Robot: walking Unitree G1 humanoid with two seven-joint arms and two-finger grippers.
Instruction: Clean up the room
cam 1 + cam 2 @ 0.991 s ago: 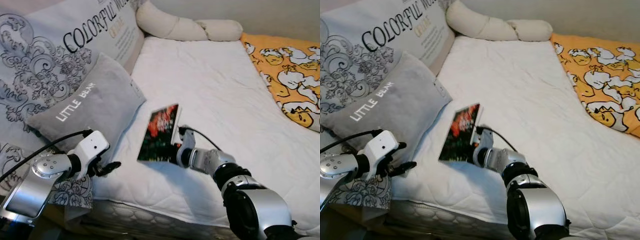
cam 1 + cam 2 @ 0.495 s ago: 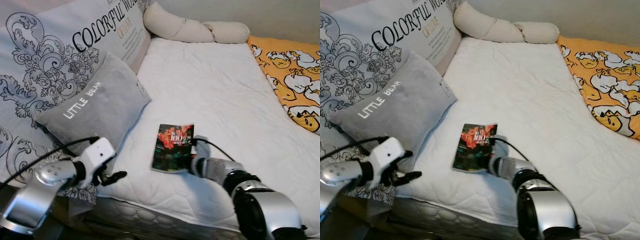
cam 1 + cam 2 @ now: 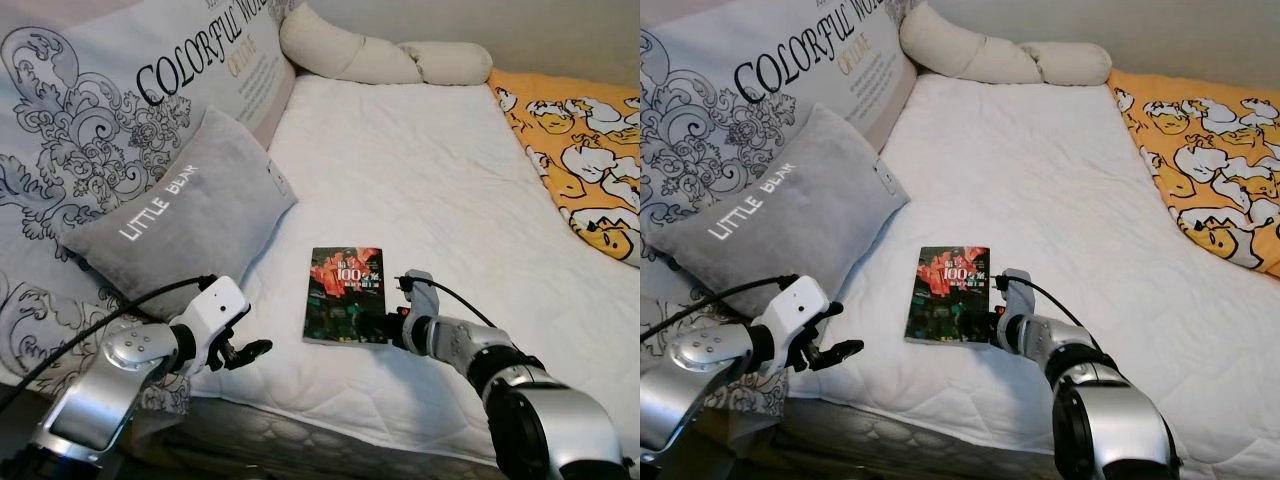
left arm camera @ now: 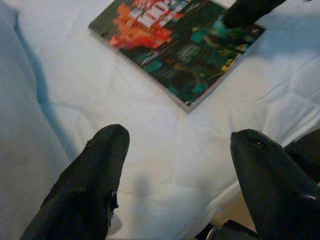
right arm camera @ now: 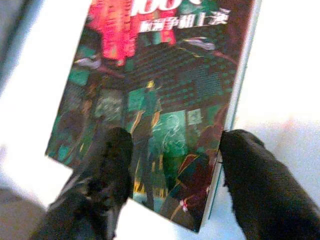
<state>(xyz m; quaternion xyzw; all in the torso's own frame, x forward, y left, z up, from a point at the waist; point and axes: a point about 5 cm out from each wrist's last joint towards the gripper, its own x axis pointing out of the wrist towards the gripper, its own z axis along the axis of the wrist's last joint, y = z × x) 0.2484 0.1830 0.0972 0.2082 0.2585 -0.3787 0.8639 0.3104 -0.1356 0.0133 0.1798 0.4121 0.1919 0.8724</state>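
Left eye view has the book (image 3: 345, 294) lying flat on the white mattress (image 3: 440, 170), cover up, dark with red and teal art and a big "100" near its far end, so I'll place everything off that. The right gripper (image 3: 388, 325) sits at the book's near right corner, down low over the mattress, with a black cable looping off the wrist. In the right wrist view its two black fingers (image 5: 115, 165) are spread apart, one over the cover and one just off the book's long edge, so nothing is pinched; can't tell if the tips actually touch the cover. The left gripper (image 3: 248, 352) hangs off the book's near left side, out by the mattress edge and well short of the book. The left wrist view shows its fingers (image 4: 92, 175) wide apart too, with bare quilted mattress between them and the book farther along. To the left of the book, close but not touching, the grey "LITTLE BEAR" cushion (image 3: 185, 215) leans against a big printed pillow (image 3: 110, 110) with scrollwork and "COLORFUL" lettering. Beyond the book, at the far end of the mattress, lies a long cream bolster (image 3: 375, 58). Way off to the book's right there's an orange blanket (image 3: 580, 150) with cartoon duck prints.
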